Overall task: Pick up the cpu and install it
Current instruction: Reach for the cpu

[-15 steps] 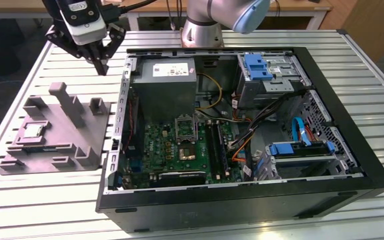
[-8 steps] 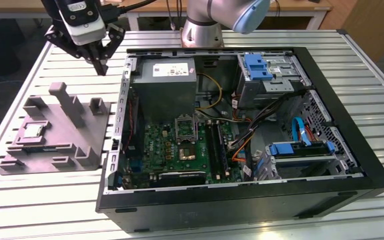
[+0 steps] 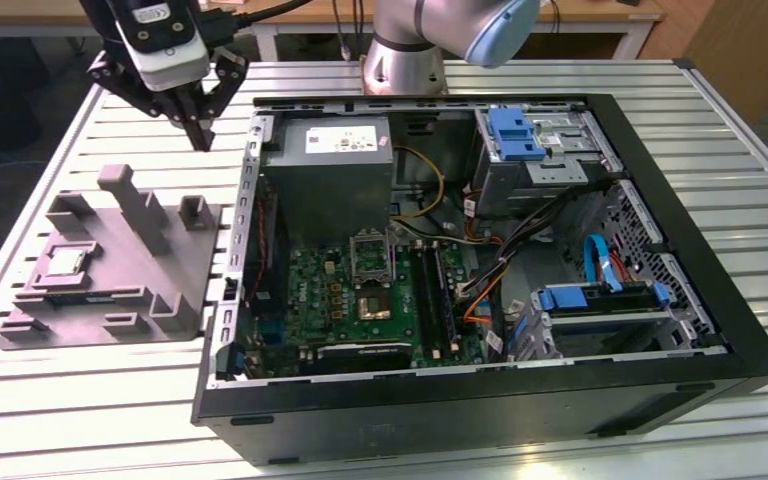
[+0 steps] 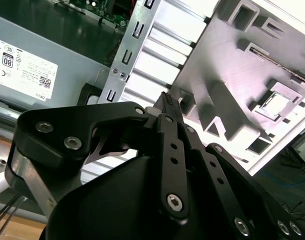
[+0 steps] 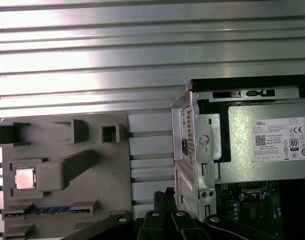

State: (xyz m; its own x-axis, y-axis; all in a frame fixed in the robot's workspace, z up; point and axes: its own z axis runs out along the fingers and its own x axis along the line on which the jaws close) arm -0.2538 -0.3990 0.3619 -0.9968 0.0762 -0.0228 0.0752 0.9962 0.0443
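Cpu [image 3: 64,262] sits in the grey holder [image 3: 177,300], seven o'clock from my gripper [image 3: 201,135] in the exterior view. With jaws together and empty, I hang well clear of its posts [image 3: 137,205].

We see the slatted table [image 3: 91,420] beneath the gripper [image 3: 201,138], a grey moulded fixture [image 3: 157,285] near it on one side, and the open computer case [image 3: 491,405] with its power supply [image 3: 337,185] on the other.
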